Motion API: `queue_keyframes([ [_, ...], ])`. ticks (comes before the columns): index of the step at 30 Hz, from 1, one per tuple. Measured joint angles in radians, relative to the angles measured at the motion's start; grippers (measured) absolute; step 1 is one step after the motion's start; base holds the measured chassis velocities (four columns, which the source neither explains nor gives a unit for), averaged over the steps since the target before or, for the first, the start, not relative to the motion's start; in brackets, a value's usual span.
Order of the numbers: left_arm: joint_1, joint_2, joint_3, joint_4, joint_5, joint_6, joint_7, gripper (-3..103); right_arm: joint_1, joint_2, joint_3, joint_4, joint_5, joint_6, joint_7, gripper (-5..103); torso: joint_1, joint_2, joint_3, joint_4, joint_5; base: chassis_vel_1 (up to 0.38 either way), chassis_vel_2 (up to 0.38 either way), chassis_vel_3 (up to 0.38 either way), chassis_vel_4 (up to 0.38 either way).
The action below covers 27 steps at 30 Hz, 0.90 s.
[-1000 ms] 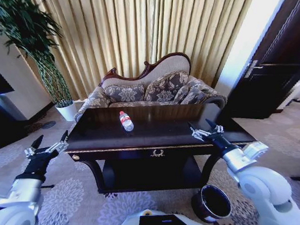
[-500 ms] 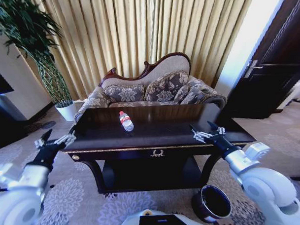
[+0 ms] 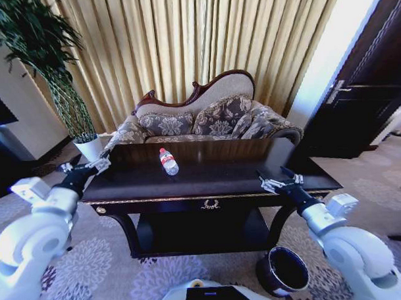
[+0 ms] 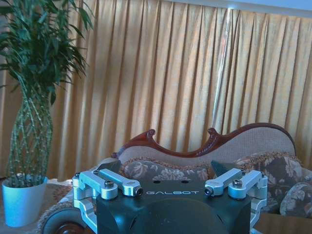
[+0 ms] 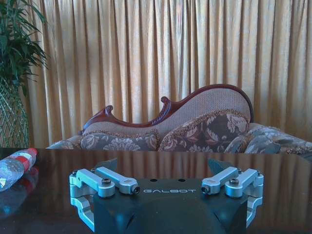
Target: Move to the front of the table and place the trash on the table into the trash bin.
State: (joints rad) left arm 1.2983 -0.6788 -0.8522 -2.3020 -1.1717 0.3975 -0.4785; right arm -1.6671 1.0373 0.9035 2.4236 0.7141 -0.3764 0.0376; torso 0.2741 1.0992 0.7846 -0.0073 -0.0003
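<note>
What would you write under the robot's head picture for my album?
Open grippers flank a table holding one bottle.

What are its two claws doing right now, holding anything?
Left gripper: open, empty, raised by the table's left end.
Right gripper: open, empty, over the table's right front.

Furnished living room or hotel-style lounge. Landmark: dark glossy console table (image 3: 215, 179) with gold trim and a gold emblem at front centre. Just behind it, a carved-wood sofa (image 3: 202, 117) with patterned cushions. Behind the sofa, floor-length gold pleated curtains (image 3: 190, 45). Left of the table, a tall potted plant (image 3: 49, 70) in a white pot. Right of the table, a dark wooden door (image 3: 366, 91). Floral-patterned carpet (image 3: 106, 272) under the table.
</note>
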Motion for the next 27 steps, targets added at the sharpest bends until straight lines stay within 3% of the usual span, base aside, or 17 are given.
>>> queue_keyframes([
  [4, -0.127, 0.054, 0.11, 0.066, -0.028, 0.001, -0.017, 100, -0.014, 0.006, 0.005, 0.004, -0.004, -0.001, 0.004, 100, 0.0, 0.0, 0.0, 0.0, -0.0001, 0.0, 0.0, 0.0, 0.0],
  [5, -0.21, 0.065, 0.187, 0.1, -0.037, 0.002, -0.035, 100, -0.019, 0.008, 0.009, 0.004, -0.005, -0.001, 0.007, 100, 0.0, 0.0, 0.0, 0.0, 0.0001, 0.0, 0.0, 0.0, 0.0],
  [10, -0.337, 0.058, 0.31, 0.145, -0.043, 0.008, -0.073, 100, -0.024, 0.012, 0.017, 0.005, -0.005, -0.001, 0.013, 100, 0.0, 0.0, 0.0, -0.0002, 0.0002, 0.0, 0.0, 0.0, 0.0],
  [12, -0.423, 0.032, 0.414, 0.17, -0.051, 0.02, -0.119, 100, -0.027, 0.018, 0.022, 0.006, -0.005, -0.001, 0.016, 100, 0.0, 0.0, 0.0, 0.0, 0.0, 0.0, 0.0, 0.0, 0.0],
  [16, -0.483, 0.004, 0.493, 0.188, -0.061, 0.025, -0.172, 100, -0.029, 0.023, 0.023, 0.006, -0.005, -0.001, 0.017, 100, 0.0, 0.0, 0.0, 0.0, 0.0001, 0.0, 0.0, 0.0, 0.0],
  [19, -0.578, -0.042, 0.632, 0.222, -0.072, 0.026, -0.267, 100, -0.029, 0.027, 0.023, 0.001, -0.006, -0.001, 0.017, 100, 0.0, 0.0, 0.0, 0.0, 0.0002, 0.0, 0.0, 0.0, 0.0],
  [27, -0.713, -0.101, 0.772, 0.285, -0.105, 0.026, -0.347, 100, -0.018, 0.022, 0.018, -0.017, -0.007, -0.001, 0.017, 100, 0.0, 0.0, 0.0, 0.0, 0.0002, 0.0, 0.0, 0.0, 0.0],
])
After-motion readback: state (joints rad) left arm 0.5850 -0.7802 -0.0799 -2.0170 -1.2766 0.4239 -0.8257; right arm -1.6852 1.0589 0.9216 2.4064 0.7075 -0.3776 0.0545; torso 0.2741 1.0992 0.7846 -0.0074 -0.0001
